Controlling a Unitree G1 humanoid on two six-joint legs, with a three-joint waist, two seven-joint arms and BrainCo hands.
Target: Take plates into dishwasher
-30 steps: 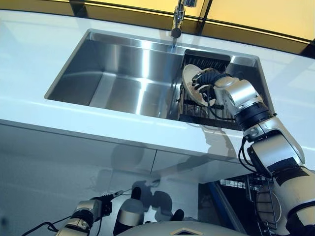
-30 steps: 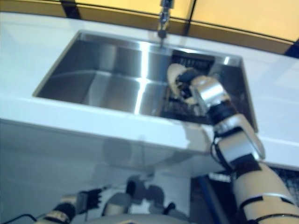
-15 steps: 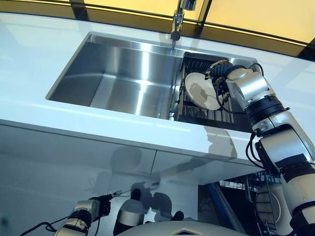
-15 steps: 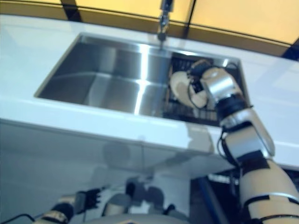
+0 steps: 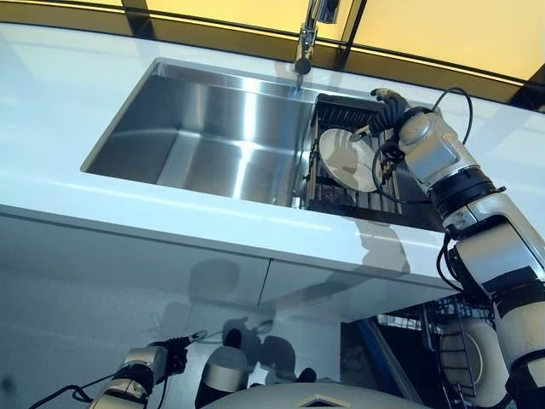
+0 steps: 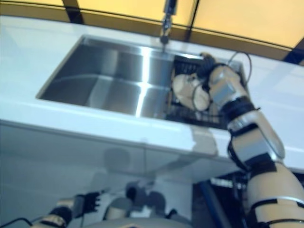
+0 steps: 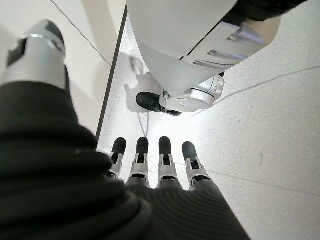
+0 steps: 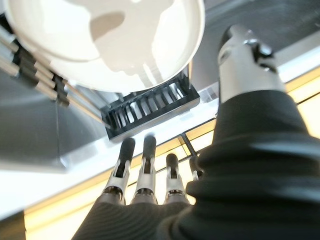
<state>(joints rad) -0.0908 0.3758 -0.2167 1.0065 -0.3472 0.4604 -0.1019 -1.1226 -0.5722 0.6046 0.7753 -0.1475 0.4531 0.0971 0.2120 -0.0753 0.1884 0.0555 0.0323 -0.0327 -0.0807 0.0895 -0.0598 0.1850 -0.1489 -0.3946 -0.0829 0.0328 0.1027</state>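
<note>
A white plate leans on edge in the dark wire dish rack at the right end of the sink; it also shows in the right wrist view. My right hand is just above and behind the plate's far rim, near the back of the rack. Its fingers are straight and hold nothing, apart from the plate. My left hand hangs low at the lower left, below the counter. Its fingers are straight over the floor and empty.
The steel sink basin lies left of the rack, with the faucet at its back edge. The white counter runs along the front. A wire dishwasher rack with a white plate shows at the lower right, below the counter.
My right hand, which lay over the plate, has let go and drawn up and back toward the far end of the rack. The plate stays leaning in the rack.
</note>
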